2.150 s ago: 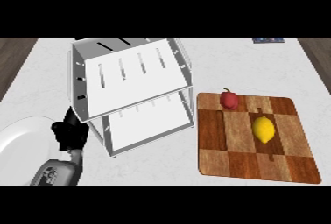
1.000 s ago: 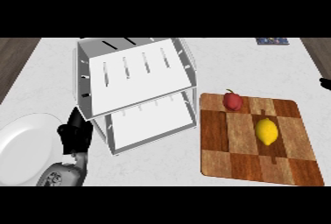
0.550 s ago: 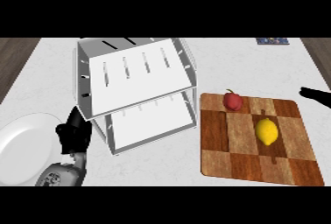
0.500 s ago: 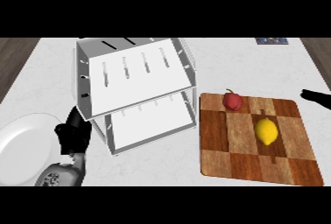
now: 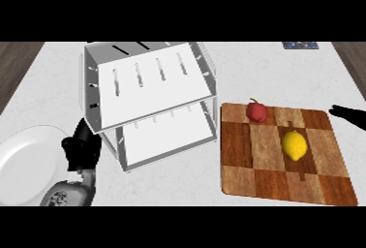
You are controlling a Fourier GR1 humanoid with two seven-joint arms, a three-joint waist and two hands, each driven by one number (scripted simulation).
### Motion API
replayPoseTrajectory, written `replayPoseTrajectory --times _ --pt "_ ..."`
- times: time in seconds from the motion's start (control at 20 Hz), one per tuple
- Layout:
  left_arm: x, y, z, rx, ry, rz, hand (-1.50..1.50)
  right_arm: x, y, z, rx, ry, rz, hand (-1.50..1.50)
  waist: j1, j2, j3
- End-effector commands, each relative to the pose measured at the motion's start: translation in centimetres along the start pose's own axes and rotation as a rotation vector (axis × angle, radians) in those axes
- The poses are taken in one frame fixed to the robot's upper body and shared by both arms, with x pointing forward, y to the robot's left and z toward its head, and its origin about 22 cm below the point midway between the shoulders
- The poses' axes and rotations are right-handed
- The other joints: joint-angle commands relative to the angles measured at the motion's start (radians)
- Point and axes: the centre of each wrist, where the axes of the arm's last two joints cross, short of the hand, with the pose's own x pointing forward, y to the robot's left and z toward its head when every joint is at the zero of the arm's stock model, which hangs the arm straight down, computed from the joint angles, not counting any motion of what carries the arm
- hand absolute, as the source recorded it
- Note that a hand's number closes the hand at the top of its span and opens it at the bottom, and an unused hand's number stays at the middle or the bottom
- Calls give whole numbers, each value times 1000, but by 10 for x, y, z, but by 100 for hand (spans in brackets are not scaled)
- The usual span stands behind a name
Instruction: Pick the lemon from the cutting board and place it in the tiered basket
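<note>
A yellow lemon (image 5: 295, 145) lies on the checkered wooden cutting board (image 5: 257, 174), right of centre. A white two-level tiered basket (image 5: 150, 104) stands left of the board, both levels holding nothing. My right hand (image 5: 349, 115) reaches in from the right edge, above and to the right of the lemon and apart from it; only its fingers show, stretched out. At the lower left, my left hand (image 5: 81, 147) rests beside the basket with fingers up and relaxed, holding nothing.
A red fruit with a stem (image 5: 256, 111) sits at the board's far edge, up-left of the lemon. A white plate (image 5: 25, 164) lies at the left, under my left forearm. A small dark object (image 5: 300, 45) lies at the counter's far right.
My right hand has come in from the right edge and pushed a little further toward the board. The left hand, lemon and basket have stayed put.
</note>
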Motion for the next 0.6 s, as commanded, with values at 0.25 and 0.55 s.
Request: replayPoseTrajectory --times 0.25,0.55 --pt "-1 0 -3 -36 -19 -5 0 12 11 -6 11 12 101 -150 -2 0 1" --pt "-5 -2 -5 -25 -28 7 0 -7 38 -22 -12 -42 222 -150 -3 1 2"
